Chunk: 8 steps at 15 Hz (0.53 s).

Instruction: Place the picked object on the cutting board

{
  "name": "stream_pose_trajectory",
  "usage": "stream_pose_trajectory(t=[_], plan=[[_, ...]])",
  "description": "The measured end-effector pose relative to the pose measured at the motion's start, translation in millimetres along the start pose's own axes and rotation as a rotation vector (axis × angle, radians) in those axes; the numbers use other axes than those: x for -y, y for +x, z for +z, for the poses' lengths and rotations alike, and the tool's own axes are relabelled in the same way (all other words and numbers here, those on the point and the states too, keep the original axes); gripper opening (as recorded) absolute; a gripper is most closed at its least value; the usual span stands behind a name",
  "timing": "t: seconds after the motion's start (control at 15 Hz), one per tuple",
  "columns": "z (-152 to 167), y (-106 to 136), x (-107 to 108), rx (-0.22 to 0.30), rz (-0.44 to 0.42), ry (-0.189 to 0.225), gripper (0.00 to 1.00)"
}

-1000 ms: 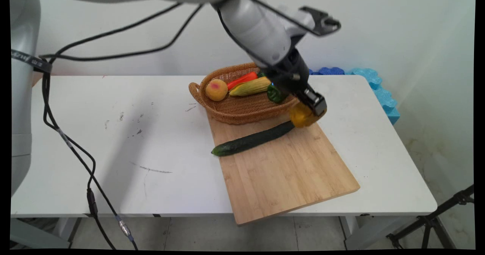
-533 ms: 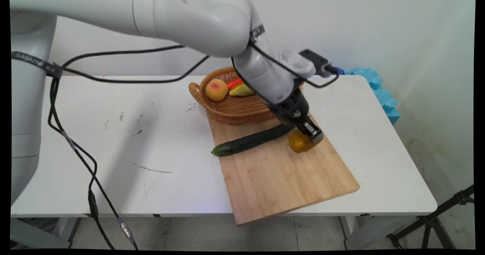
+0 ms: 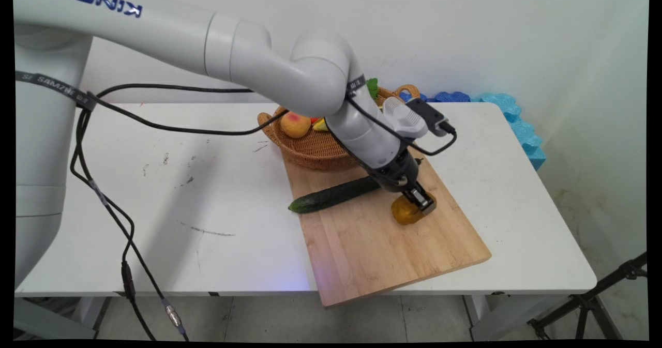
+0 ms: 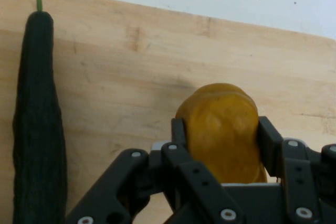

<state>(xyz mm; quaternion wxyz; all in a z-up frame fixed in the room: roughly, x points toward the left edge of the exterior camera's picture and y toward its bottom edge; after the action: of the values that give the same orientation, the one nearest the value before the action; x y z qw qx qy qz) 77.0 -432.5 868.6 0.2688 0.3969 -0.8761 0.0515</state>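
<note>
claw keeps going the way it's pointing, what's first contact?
Likely the cutting board: the claw, shut on the yellow pepper, points down at it. The pepper would touch first; the remaining gap, if any, is unclear.

A cutting board (image 3: 382,239) lies on my counter (image 3: 155,208), right of centre, overhanging the near edge. A basket (image 3: 315,151) rests on the board's far end with a peach (image 3: 295,124) in it. A cucumber (image 3: 331,196) lies across the board before the basket. My hand (image 3: 420,203) sets a pepper (image 3: 405,212) on the board, just right of the cucumber, nearer the counter's right edge.
</note>
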Motion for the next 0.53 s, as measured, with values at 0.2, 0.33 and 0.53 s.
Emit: stream_pose_trajectory(t=[0.2, 0.33, 0.53], plan=[[11, -5, 1, 0.002, 0.007, 0.003, 0.0], [15, -7, 2, 0.003, 0.01, 0.004, 0.0], [22, -10, 3, 0.003, 0.014, 0.006, 0.0]])
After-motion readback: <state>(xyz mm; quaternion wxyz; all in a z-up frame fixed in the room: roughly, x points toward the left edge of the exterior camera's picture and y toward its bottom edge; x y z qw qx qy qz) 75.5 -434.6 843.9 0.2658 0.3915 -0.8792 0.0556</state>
